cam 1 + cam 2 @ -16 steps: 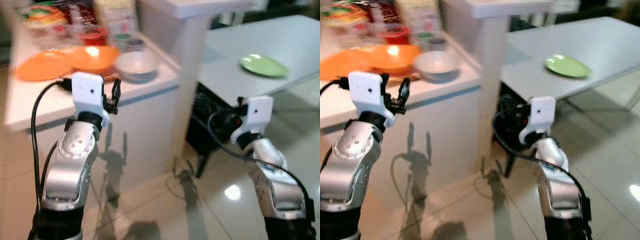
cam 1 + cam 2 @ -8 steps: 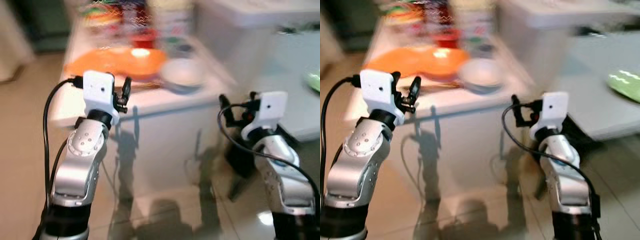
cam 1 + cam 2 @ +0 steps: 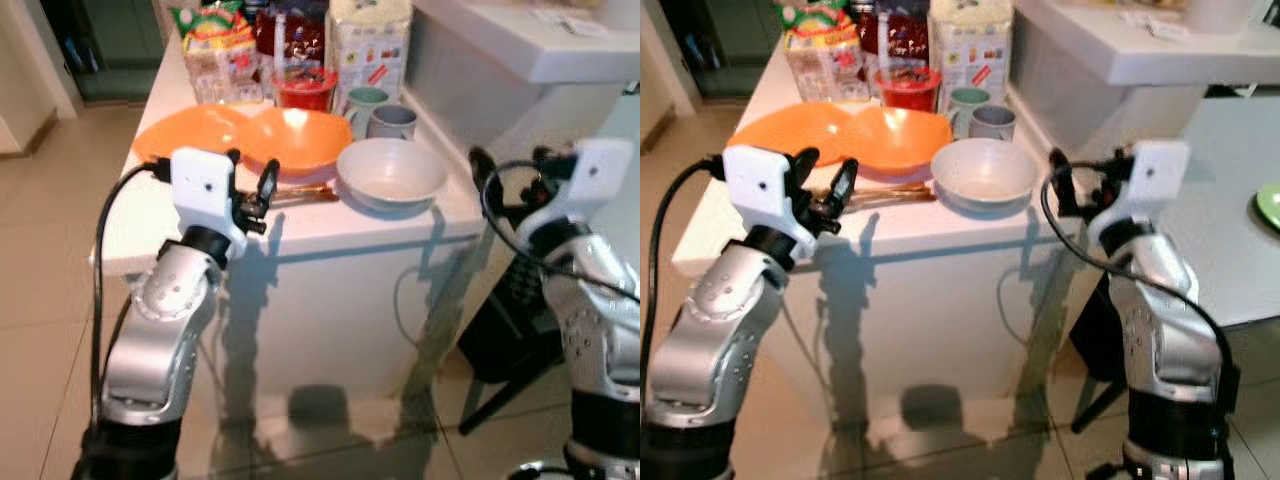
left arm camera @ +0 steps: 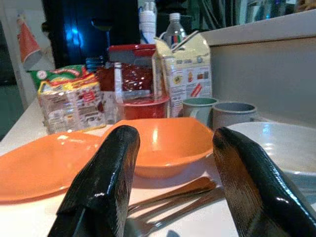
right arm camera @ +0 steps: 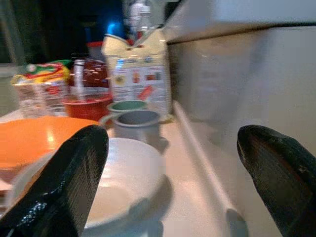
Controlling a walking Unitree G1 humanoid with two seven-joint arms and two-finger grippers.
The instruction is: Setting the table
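Dishes wait on the counter (image 3: 300, 225): an orange bowl (image 3: 297, 140) beside a white bowl (image 3: 390, 175). Both grippers, left (image 3: 250, 190) and right (image 3: 1080, 185), hover open and empty; picking up comes next.

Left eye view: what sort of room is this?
Probably a home kitchen or dining corner: a white counter carrying an orange bowl, a white bowl, mugs and food packets.

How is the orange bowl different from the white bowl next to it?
The orange bowl is bright orange with squarish, wavy sides; the white bowl is pale and round. The orange bowl sits further back, beside an orange plate; the white bowl sits nearer the counter's front edge, in front of two mugs. Both stand upright and look empty.
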